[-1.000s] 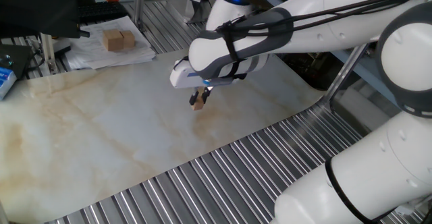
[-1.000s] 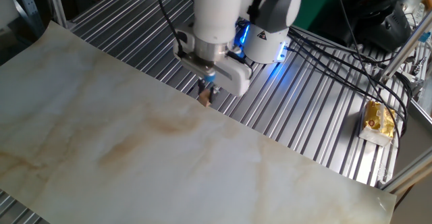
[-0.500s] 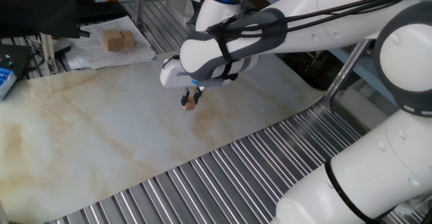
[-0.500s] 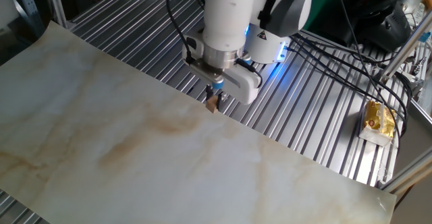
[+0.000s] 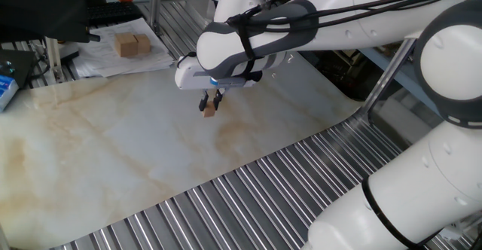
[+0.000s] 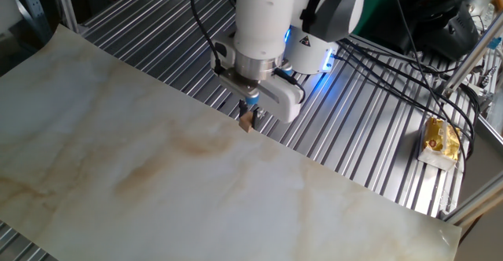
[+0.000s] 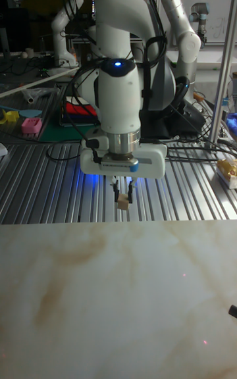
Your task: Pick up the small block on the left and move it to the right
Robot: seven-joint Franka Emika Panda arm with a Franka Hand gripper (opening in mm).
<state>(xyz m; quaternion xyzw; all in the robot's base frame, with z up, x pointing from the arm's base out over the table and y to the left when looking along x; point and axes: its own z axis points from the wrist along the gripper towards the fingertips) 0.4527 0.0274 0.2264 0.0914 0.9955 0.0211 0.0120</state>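
The small block (image 5: 208,111) is a tiny light-brown wooden cube held off the marble sheet (image 5: 113,152). My gripper (image 5: 210,107) is shut on it, fingers pointing down. The other fixed view shows the block (image 6: 247,122) at the fingertips of the gripper (image 6: 247,118), over the sheet's far edge by the metal slats. In the tall fixed view the gripper (image 7: 122,198) hangs above the sheet's back edge with the block (image 7: 122,202) clear of the surface.
Two larger tan blocks (image 5: 132,44) rest on papers at the back left. Ribbed metal slats (image 5: 248,197) surround the sheet. A yellow packet (image 6: 440,139) lies in a white box at the right. Cables run behind the arm base (image 6: 314,49).
The gripper has carried the small block leftward and slightly up in the one fixed view, staying shut on it. In the other fixed view it shifted a little to the right.
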